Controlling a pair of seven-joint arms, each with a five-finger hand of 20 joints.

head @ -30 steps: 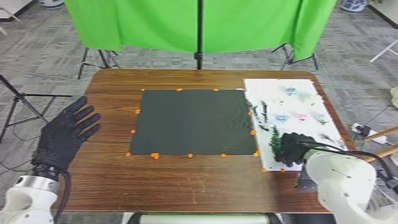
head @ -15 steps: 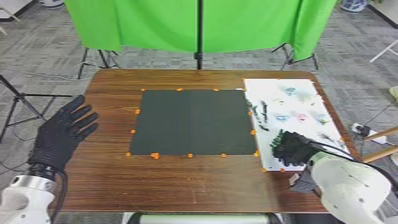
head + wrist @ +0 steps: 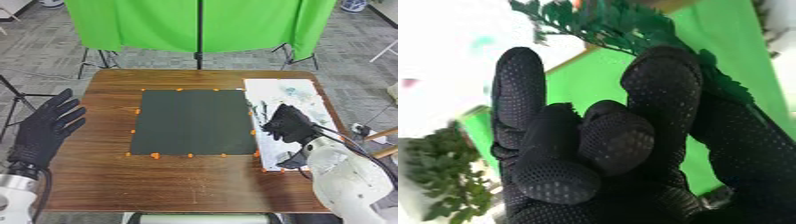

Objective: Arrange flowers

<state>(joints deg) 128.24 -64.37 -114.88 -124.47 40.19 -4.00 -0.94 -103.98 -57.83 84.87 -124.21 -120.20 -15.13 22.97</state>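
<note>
Brown wooden table: standing on the gray floor, with a green curtain hanging beyond its far edge.
Dark mat: lying in the middle of the table, orange marks dotting its edges.
White sheet: lying to the right of the mat and bearing a pale blue flower toward its far end; dark stems are lying along its left side.
Leafy green sprig: being held in the right hand, out over the white sheet; its leaves are reaching past the fingers on both sides.
Right hand's fingers: pinching the sprig between thumb and one finger, while two others are bending inward and another is standing straight.
Bushy foliage: sitting apart from that hand, not touching the sprig.
Left hand: hanging beside the table's left edge, fingers straight and spread, holding nothing.
Step in hand: probably picking out and carrying one sprig for the arrangement.
Next move: likely calling for keeping the pinch firm, lifting the leaves clear of the other stems, then turning the stem end toward its place.
Risk: the leaves may be snagging or the thin stem twisting, as only a small grip seems to be holding it.
</note>
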